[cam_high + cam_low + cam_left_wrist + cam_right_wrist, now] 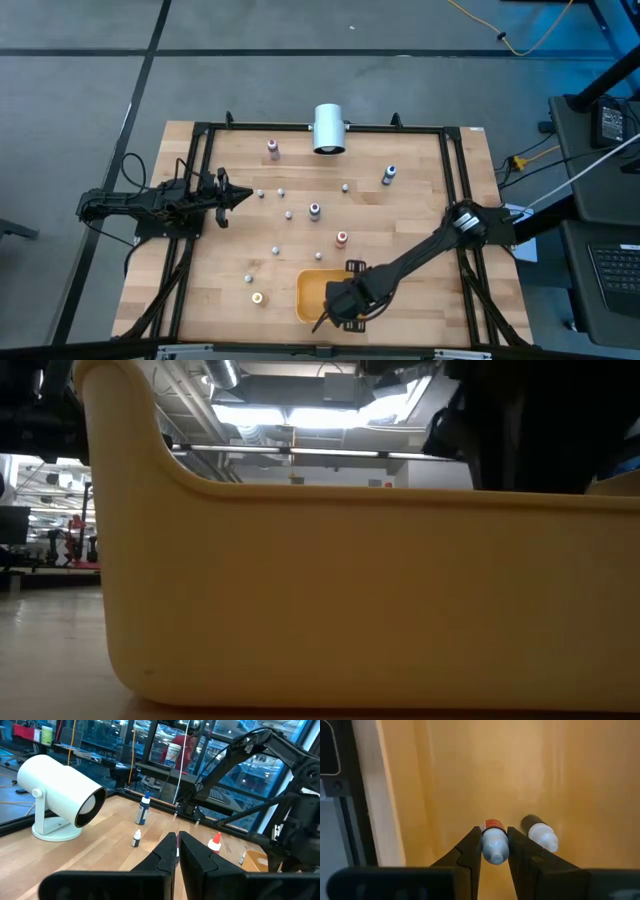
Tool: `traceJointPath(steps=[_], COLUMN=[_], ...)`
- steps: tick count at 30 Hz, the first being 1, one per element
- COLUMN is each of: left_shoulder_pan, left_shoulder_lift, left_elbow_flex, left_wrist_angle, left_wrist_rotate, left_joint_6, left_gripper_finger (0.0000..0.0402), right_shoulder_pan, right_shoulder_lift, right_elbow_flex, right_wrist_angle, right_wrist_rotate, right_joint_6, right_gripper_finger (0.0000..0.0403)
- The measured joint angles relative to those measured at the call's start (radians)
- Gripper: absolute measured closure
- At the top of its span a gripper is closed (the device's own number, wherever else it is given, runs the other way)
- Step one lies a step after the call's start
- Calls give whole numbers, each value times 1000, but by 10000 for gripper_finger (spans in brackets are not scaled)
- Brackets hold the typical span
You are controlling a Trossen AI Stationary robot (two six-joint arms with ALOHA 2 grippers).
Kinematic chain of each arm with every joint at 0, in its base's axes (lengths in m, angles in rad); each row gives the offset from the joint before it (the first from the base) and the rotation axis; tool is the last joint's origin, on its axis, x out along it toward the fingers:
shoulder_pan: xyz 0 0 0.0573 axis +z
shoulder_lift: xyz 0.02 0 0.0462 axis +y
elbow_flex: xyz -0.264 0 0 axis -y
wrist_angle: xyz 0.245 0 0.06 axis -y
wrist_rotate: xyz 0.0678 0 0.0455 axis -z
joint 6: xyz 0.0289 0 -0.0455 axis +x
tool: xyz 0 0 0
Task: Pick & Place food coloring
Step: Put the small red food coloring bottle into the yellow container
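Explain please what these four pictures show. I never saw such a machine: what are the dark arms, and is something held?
Two robot arms work at a wooden table. One picture looks down from above, one sits at table height, and one camera rides on each wrist. Small food coloring bottles are scattered on the wood beside a big white cylinder. The right end effector is above the orange tray, shut on a tiny white-capped bottle; another bottle lies in the tray. The left end effector waits at the table's left side, shut and empty.

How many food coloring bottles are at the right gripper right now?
2: one bottle is clamped in the right gripper; a second bottle lies just beside it. More could be hidden beneath the arm.
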Motion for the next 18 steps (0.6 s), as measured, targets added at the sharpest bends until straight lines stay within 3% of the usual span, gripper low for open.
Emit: traceJointPath(steps=[18], left_shoulder_pan=[0], left_shoulder_lift=[0], left_elbow_flex=[0], left_wrist_angle=[0], left_wrist_rotate=[0], left_joint_6=[0], left_gripper_finger=[384], right_shoulder_pan=[16], right_shoulder_lift=[21], right_elbow_flex=[-47], right_wrist_angle=[3], right_wrist_rotate=[73], right_joint_6=[28], right_gripper_finger=[320])
